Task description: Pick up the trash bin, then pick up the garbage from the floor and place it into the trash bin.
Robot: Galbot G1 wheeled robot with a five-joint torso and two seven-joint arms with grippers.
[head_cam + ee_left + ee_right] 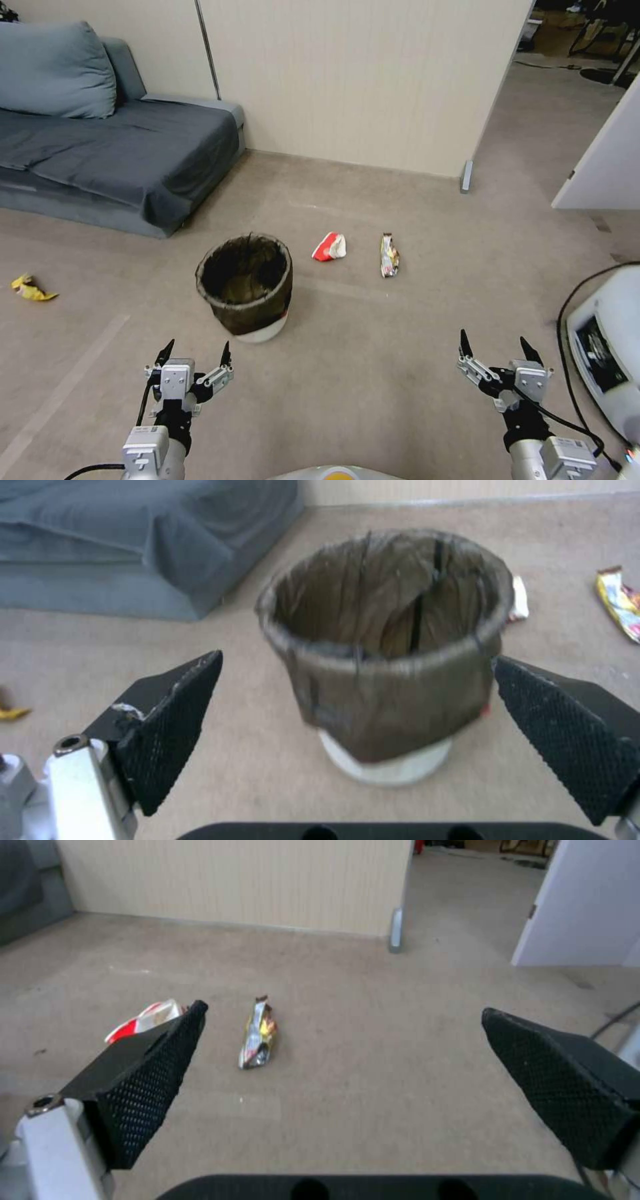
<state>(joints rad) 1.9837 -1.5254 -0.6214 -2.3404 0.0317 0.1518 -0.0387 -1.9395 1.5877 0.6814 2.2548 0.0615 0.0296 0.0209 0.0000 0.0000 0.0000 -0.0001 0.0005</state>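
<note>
The trash bin (244, 287) stands upright on the floor (373, 373), a bit left of the middle of the head view. It is white at the bottom, and a dark bag is folded down over its rim. To the right of the bin lies a crushed red-and-white carton (329, 247), and a little farther right lies a long shiny wrapper (389, 255). Both are flat on the floor, apart from each other and apart from the bin. A yellow wrapper (31, 288) lies far off at the left edge of the frame, near a gray sofa (120, 153) that fills the upper left. The left gripper (195, 352) hangs low in the lower left of the frame, near the bin but not touching it, and its jaws are wide apart with nothing in them. In the left wrist view the bin (387, 650) sits between the two black jaws, farther off than their tips. The right gripper (497, 348) hangs in the lower right of the head view, also with its jaws wide apart and empty. In the right wrist view the shiny wrapper (259, 1034) lies on the floor between the jaws, and the carton (143, 1019) peeks out beside one jaw.
</note>
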